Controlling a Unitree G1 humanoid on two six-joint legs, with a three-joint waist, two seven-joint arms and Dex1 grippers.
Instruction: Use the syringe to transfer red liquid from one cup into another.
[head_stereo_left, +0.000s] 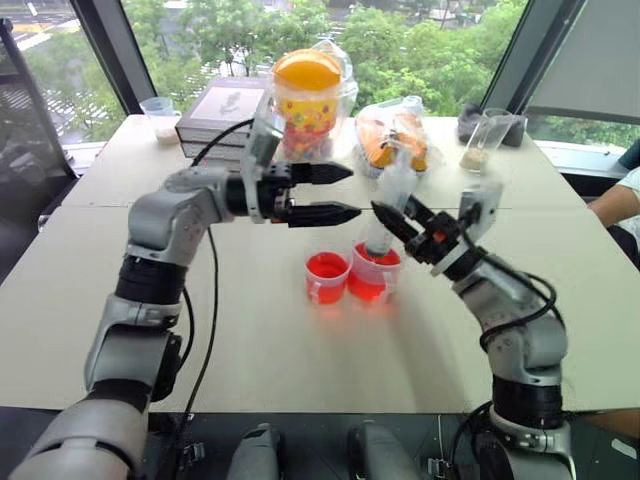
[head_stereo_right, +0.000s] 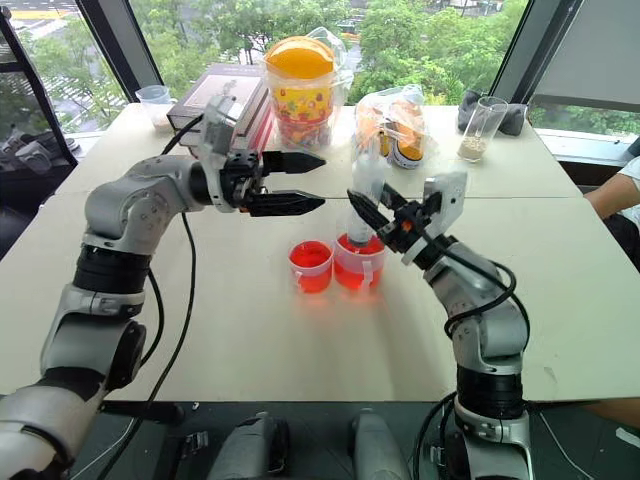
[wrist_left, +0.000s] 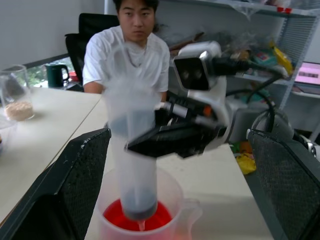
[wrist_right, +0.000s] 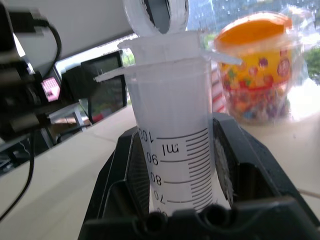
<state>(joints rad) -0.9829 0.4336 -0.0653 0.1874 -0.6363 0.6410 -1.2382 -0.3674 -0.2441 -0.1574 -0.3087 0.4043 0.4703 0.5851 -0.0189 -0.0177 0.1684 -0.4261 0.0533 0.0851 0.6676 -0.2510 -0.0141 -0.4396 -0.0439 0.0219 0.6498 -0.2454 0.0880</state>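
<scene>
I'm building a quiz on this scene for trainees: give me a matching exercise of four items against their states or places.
Column one:
1. syringe
2. left gripper
3. shorter red cup
4. orange-lidded jar

Column two:
A. open, holding nothing, above the table
B. standing free beside the taller cup
C. at the table's far side, by the books
D. clamped in the right gripper, tip down in the taller cup

Pairs: 1-D, 2-A, 3-B, 4-C

Beige table (head_stereo_left: 250, 340) before tree-filled windows (head_stereo_left: 420, 50)
</scene>
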